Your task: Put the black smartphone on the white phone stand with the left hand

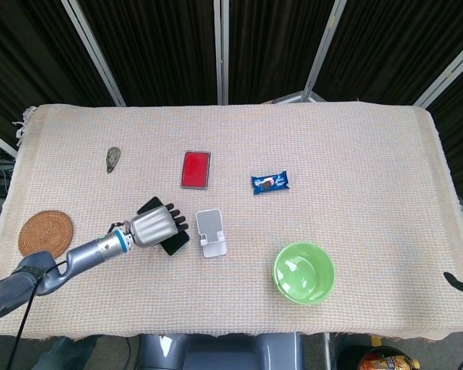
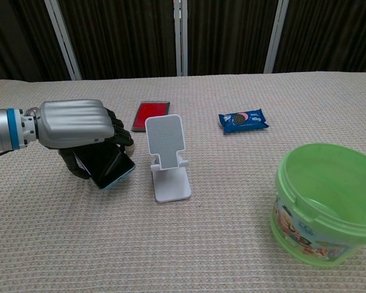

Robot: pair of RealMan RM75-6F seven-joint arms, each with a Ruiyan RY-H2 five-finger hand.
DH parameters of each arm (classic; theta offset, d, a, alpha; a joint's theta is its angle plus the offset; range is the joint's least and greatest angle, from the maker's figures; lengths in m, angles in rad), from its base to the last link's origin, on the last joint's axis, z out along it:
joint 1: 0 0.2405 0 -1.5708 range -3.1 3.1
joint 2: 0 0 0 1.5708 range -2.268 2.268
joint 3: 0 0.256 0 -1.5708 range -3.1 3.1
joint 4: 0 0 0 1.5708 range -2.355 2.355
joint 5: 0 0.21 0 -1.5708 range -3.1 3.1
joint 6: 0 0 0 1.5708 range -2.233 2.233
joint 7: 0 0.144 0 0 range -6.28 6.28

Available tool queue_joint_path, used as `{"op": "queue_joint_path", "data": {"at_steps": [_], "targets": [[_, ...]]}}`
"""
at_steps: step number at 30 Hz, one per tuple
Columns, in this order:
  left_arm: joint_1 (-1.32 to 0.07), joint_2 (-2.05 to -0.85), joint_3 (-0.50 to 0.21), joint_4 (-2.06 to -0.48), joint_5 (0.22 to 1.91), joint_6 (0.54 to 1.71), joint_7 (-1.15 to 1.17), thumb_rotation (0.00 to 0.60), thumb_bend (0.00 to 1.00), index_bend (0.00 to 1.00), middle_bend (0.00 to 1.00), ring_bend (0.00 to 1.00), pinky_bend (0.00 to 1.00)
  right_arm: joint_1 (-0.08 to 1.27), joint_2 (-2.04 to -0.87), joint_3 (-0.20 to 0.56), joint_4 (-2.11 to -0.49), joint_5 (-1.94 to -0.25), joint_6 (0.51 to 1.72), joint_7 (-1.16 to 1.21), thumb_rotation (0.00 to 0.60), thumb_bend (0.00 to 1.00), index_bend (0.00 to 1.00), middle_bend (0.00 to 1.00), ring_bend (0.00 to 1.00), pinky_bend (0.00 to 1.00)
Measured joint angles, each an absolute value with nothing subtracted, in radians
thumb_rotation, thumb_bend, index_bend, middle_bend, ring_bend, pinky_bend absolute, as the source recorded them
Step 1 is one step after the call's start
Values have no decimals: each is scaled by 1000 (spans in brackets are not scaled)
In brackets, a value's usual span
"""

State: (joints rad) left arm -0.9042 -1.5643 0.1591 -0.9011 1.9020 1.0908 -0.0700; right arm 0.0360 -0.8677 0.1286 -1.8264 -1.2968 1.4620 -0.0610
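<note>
My left hand [image 1: 153, 225] [image 2: 79, 125] grips the black smartphone [image 1: 174, 243] [image 2: 107, 168] and holds it tilted, lifted off the cloth, just left of the white phone stand [image 1: 211, 232] [image 2: 168, 159]. The phone's lower right corner juts out from under the fingers toward the stand, a small gap apart from it. The stand is upright and bare. Only a black finger of my right hand is in view, at the right edge of the head view.
A red phone [image 1: 195, 169] [image 2: 151, 115] lies behind the stand. A blue snack packet [image 1: 270, 183] [image 2: 243, 120] sits to the right, a green bucket [image 1: 304, 273] [image 2: 326, 204] at the front right. A woven coaster [image 1: 45, 233] and a small metal object [image 1: 113, 158] lie on the left.
</note>
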Motion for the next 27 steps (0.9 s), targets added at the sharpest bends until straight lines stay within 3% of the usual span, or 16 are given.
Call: {"op": "queue_joint_path", "data": {"at_steps": [14, 27], "targets": [[-961, -1372, 62, -1207, 1932, 1138, 342, 600, 0, 619, 392, 461, 439, 20, -844, 121, -1834, -1337, 1484, 2, 600, 0, 0, 0, 0, 0], [-1077, -1322, -49, -1446, 1885, 808, 809, 600, 0, 575, 362, 454, 437, 11, -825, 118, -1818, -1352, 1487, 70, 600, 0, 0, 0, 0, 0]]}}
